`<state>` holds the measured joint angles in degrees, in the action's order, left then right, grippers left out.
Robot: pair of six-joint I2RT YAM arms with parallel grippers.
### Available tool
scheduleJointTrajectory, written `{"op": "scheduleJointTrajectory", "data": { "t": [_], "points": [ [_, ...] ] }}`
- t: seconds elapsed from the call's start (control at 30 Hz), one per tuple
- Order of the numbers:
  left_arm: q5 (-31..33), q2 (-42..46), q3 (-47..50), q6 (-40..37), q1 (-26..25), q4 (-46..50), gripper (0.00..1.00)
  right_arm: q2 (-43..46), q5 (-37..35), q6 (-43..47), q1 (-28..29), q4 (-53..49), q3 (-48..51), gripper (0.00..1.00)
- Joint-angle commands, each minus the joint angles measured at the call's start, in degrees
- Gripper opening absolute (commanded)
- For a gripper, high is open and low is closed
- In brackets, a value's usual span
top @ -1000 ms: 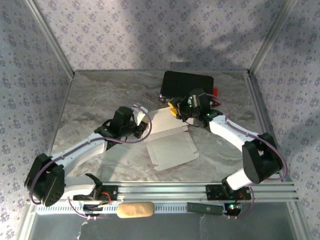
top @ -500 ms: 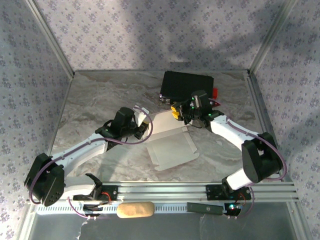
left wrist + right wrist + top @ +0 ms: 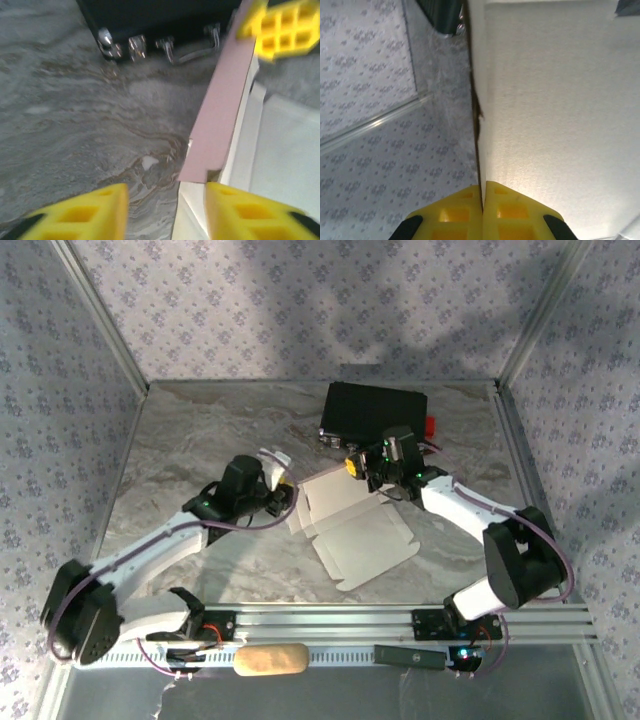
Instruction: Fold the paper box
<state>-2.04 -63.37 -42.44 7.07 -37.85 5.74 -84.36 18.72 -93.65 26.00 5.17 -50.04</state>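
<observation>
The paper box [image 3: 365, 540] lies mostly flat in the middle of the table, pale face up. Its far flap [image 3: 220, 115] stands on edge, showing its pink side. My right gripper [image 3: 352, 465] is shut on the top edge of that flap. In the right wrist view its yellow fingers [image 3: 465, 212] press together on the thin card [image 3: 560, 110]. My left gripper [image 3: 288, 490] is at the box's left corner, open. In the left wrist view its gripper [image 3: 165, 212] has bare table between the jaws, with the pink flap's lower end just ahead of the right finger.
A black hard case [image 3: 375, 410] with a metal handle [image 3: 192, 50] stands at the back, just behind the right gripper, and a small red thing [image 3: 431, 424] sits at its right end. Patterned walls close in three sides. A tan block [image 3: 270, 660] lies below the front rail.
My left gripper has opened and let go of the card. The right gripper has closed on the flap. The box has slid and turned toward the near right.
</observation>
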Motion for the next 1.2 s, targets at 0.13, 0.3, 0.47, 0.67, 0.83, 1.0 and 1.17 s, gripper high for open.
{"op": "scheduleJointTrajectory", "data": {
  "t": [0.13, 0.3, 0.47, 0.67, 0.83, 1.0, 1.17],
  "points": [
    [0.6, 6.8, -14.5, 32.3, 2.9, 14.7, 0.59, 1.9, -3.6, -1.0, -0.1, 0.3, 0.2, 0.0],
    [-4.8, -4.0, -25.7, 32.5, 1.3, 23.5, 0.54, 2.5, -3.4, -1.5, 0.4, -1.8, -1.1, 0.0],
    [-4.8, -9.2, -29.2, 35.0, -0.2, 26.1, 0.5, 5.3, -2.8, -2.3, 0.2, -10.2, -4.3, 0.0],
    [0.1, -7.7, -34.1, 39.2, -4.2, 25.9, 0.51, 11.2, -4.5, -1.9, -0.6, -16.5, -8.8, 0.0],
    [2.2, -7.8, -39.5, 42.7, -5.1, 29.0, 0.49, 12.6, -6.0, 0.5, -0.7, -23.3, -14.4, 0.0],
    [1.9, -7.6, -42.2, 44.1, -7.1, 27.3, 0.47, 12.9, -6.1, 1.1, 0.1, -22.7, -16.8, 0.0],
    [4.9, -8.3, -47.1, 44.1, -9.8, 30.4, 0.46, 14.5, -8.0, 2.7, 0.3, -23.8, -21.2, 0.0]
  ]
}}
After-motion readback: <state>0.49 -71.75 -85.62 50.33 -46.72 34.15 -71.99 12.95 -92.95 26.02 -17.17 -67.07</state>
